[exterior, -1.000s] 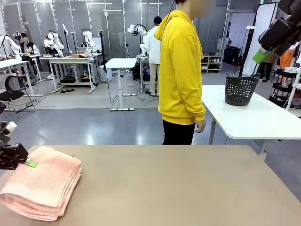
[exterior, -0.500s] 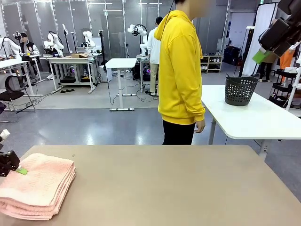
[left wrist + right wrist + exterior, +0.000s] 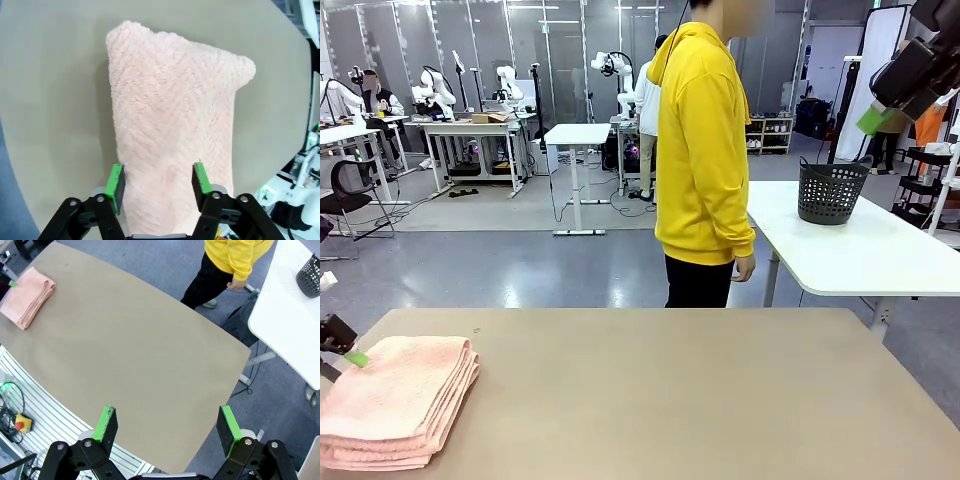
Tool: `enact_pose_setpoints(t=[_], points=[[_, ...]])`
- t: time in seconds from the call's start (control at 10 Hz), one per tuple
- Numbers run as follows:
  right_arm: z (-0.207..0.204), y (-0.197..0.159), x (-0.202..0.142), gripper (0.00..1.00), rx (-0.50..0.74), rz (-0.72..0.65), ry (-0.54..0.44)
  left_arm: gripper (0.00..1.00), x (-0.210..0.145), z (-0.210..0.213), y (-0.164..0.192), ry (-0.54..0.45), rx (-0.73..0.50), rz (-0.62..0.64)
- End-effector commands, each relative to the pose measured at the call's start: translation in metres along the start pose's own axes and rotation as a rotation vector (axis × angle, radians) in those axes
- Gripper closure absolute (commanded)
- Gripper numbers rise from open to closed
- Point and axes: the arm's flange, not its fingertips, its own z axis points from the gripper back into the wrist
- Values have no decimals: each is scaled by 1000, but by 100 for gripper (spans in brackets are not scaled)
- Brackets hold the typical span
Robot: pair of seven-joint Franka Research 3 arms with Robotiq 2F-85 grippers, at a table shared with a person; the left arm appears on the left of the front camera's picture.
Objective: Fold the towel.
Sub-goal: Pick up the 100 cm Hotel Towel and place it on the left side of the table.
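Observation:
The towel (image 3: 398, 398) lies folded in a thick salmon-pink stack on the tan table (image 3: 670, 400), at its front left corner. My left gripper (image 3: 342, 348) hovers at the towel's left end, at the picture's edge. In the left wrist view its green pads (image 3: 116, 181) stand apart on either side of the towel's (image 3: 170, 120) near end, and the left gripper (image 3: 158, 180) is open. My right gripper (image 3: 167, 424) is open and empty high above the table, far from the towel (image 3: 27, 296). It shows at the upper right (image 3: 876, 118) of the front view.
A person in a yellow hoodie (image 3: 705, 150) stands at the table's far side, arms down. A white table (image 3: 880, 250) with a dark basket (image 3: 832, 190) stands at the back right. Most of the tan table (image 3: 130, 350) is bare.
My left gripper has opened and drawn back to the left. The towel's raised left end has dropped, and the stack now lies flat on the table.

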Motion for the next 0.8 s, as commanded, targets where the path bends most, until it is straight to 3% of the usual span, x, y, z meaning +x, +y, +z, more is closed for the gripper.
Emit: enact_pose_setpoints(t=[0.0, 0.1, 0.2, 0.5, 0.7], points=[[1, 0, 0, 0, -3, 1, 8, 0, -5, 11, -16, -5, 49, 3], [1, 0, 0, 0, -3, 1, 8, 5, -7, 13, -23, 1, 65, 1], [1, 0, 0, 0, -3, 1, 8, 0, -9, 14, -27, 5, 75, 3], [1, 0, 0, 0, -3, 1, 8, 0, -19, 18, -41, -12, 100, 22], [1, 0, 0, 0, -3, 1, 8, 0, -8, 16, -28, 7, 54, -10]])
